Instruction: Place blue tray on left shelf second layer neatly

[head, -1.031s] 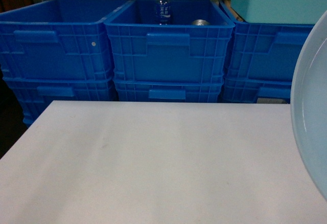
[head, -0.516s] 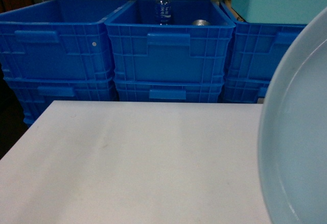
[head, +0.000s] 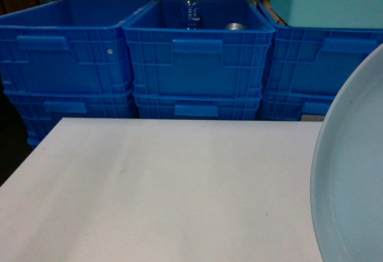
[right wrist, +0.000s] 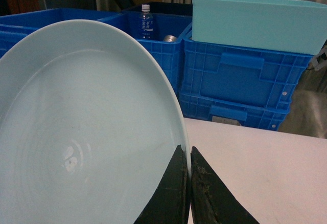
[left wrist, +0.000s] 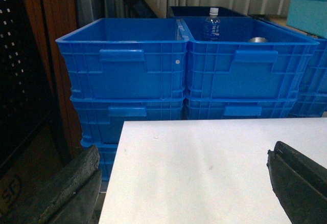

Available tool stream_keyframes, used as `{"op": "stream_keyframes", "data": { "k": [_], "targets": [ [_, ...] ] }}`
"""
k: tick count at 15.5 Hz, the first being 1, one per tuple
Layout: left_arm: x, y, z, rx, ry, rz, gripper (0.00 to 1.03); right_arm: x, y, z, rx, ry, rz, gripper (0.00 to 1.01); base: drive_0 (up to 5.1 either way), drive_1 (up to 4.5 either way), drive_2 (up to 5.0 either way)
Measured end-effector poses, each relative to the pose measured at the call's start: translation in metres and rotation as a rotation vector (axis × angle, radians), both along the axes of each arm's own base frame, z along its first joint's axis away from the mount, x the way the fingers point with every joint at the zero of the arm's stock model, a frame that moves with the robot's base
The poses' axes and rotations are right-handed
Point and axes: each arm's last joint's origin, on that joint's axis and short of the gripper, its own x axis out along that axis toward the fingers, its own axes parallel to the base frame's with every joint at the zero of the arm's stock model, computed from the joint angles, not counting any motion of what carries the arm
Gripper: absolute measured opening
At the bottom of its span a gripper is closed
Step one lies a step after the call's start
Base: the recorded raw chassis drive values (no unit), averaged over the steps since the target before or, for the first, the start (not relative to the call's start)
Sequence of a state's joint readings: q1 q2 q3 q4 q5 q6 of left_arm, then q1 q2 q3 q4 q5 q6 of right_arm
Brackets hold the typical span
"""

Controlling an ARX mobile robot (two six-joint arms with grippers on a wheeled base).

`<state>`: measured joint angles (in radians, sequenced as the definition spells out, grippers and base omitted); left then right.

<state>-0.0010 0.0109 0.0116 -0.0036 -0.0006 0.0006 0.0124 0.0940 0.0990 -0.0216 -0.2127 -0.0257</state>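
Pale sky-blue shallow oval plastic tray held tilted up on edge above the white flat surface, at right edge of head view, hollow side facing the right wrist camera. Right claw pinching tray's low rim, black fingers pressed together on it. Left claw spread wide, nothing between its dark pads, low over the surface's near left part. Behind the surface, stacked deep-blue ribbed plastic crates; middle top crate holds a clear water bottle with white cap and a metal can top. Light teal plastic box sits on the right crate stack. Steel shelf not identifiable
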Motion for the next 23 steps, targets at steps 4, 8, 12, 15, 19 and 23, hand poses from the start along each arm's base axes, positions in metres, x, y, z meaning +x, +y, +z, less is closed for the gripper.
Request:
{"op": "stream_keyframes", "data": {
  "k": [4,8,12,15,19,23],
  "targets": [
    [0.0000,0.0000,0.0000,0.000,0.000,0.000,0.98,0.0007,0.0048,-0.0039,-0.029,-0.004,0.007,0.02,0.0,0.00,0.0],
    [0.0000,0.0000,0.0000,0.000,0.000,0.000,0.98,0.0012,0.0051,-0.0062,-0.056,0.001,-0.014,0.02,0.0,0.00,0.0],
    [0.0000,0.0000,0.0000,0.000,0.000,0.000,0.98,0.0012,0.0051,-0.0063,-0.056,0.002,-0.014,0.02,0.0,0.00,0.0],
    [0.0000,0.0001,0.0000,0.000,0.000,0.002,0.98,0.0012,0.0052,-0.0065,-0.056,0.002,-0.013,0.02,-0.7,-0.68,-0.7],
    [0.0000,0.0001,0.0000,0.000,0.000,0.002,0.98,0.0012,0.0051,-0.0065,-0.056,0.002,-0.014,0.02,-1.9,-1.92,-1.9],
    [0.0000,0.0001,0.0000,0.000,0.000,0.001,0.98,0.0012,0.0051,-0.0065,-0.057,0.002,-0.014,0.02,-1.5,-1.52,-1.5]
  ]
}}
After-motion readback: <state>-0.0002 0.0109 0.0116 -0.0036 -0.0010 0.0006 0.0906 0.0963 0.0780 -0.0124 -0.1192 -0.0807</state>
